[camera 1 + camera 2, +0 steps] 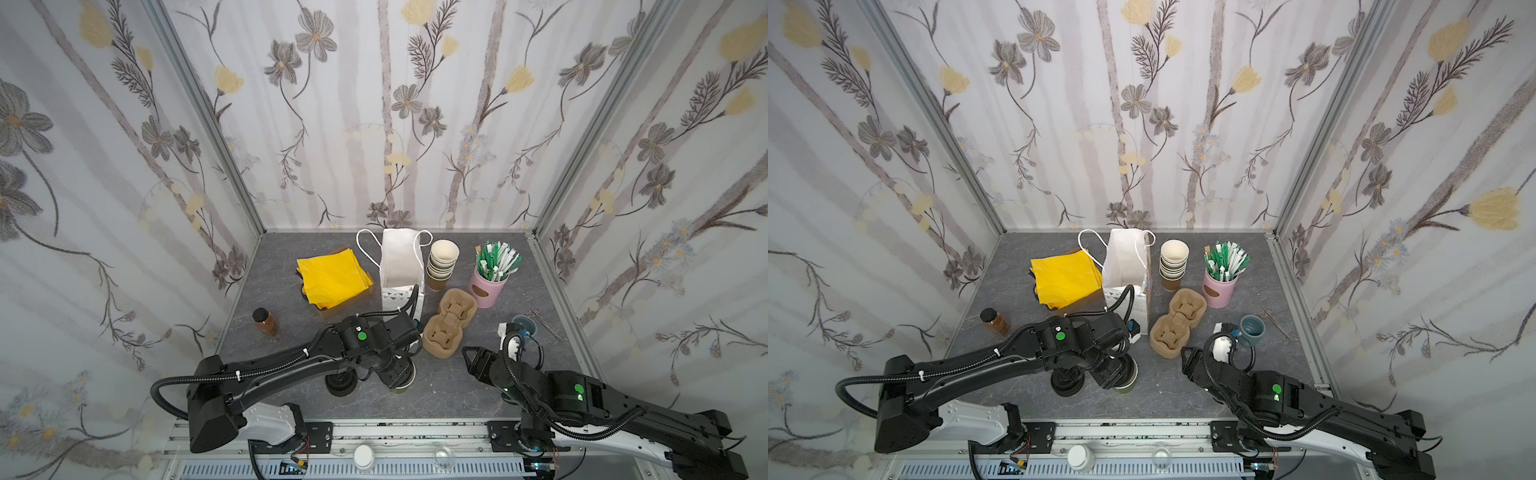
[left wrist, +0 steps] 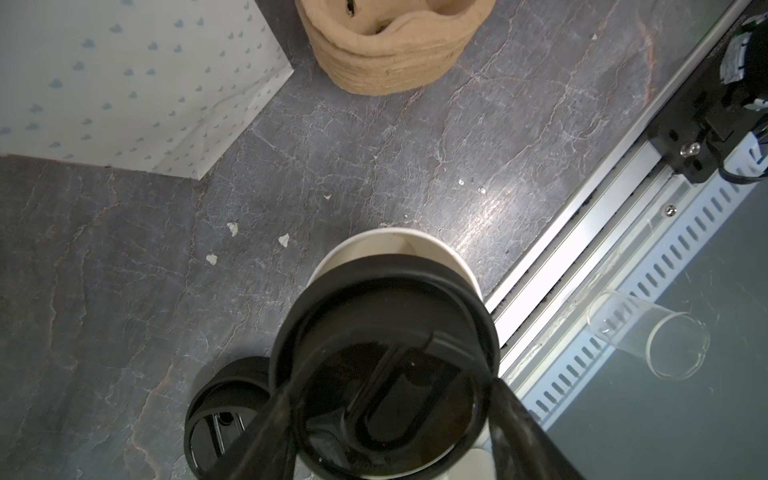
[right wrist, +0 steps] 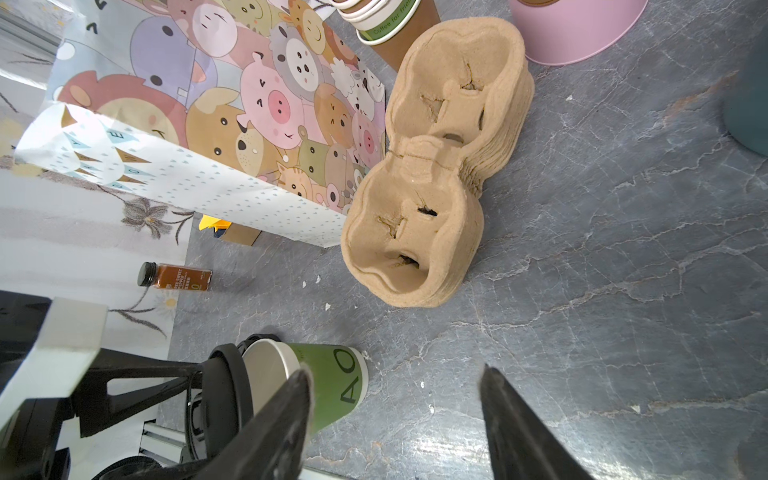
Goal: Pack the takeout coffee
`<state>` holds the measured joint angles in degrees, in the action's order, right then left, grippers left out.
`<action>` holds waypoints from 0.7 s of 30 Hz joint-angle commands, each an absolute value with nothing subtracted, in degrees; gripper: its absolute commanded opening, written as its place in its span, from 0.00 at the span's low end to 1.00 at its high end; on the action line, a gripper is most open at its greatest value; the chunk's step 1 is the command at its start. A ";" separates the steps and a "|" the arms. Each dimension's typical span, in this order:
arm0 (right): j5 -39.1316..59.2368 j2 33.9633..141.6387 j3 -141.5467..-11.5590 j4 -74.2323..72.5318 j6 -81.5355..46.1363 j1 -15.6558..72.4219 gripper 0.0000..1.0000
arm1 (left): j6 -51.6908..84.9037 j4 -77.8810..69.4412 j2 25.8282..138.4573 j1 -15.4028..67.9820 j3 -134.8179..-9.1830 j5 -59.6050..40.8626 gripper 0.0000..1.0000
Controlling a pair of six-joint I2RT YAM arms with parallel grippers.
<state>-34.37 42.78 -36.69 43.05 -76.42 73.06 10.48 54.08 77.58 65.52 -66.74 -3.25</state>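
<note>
The takeout coffee cup (image 3: 332,382) is olive green with dark lettering and a cream inside, and it stands near the table's front, its mouth uncovered. My left gripper (image 2: 386,407) is shut on a black sip lid (image 2: 386,316), one finger at each side. The lid hangs tilted just over the cup's rim (image 2: 390,245), and a gap shows between lid (image 3: 226,386) and rim. In both top views the left gripper (image 1: 401,372) (image 1: 1117,372) hides most of the cup (image 1: 401,390) (image 1: 1125,389). My right gripper (image 3: 395,372) (image 1: 471,353) is open and empty, to the cup's right.
A low stack of black lids (image 1: 340,384) sits left of the cup. Behind stand a white paper bag (image 1: 401,266), pulp cup carriers (image 1: 446,324), stacked lidless cups (image 1: 442,262), a pink tin (image 1: 488,286), yellow napkins (image 1: 332,278), a spice bottle (image 1: 265,321) and a teal cup (image 1: 1252,330).
</note>
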 commanded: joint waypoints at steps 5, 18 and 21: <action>-34.39 42.74 -36.85 42.73 -76.82 73.04 0.67 | 6.66 53.00 80.03 65.46 -68.02 -4.24 0.60; -34.57 42.30 -37.03 43.27 -77.11 73.03 0.67 | 6.44 53.44 81.57 65.48 -67.33 -4.16 0.60; -34.49 42.30 -37.01 43.34 -77.20 72.99 0.67 | 6.83 53.66 81.74 65.48 -67.50 -2.90 0.60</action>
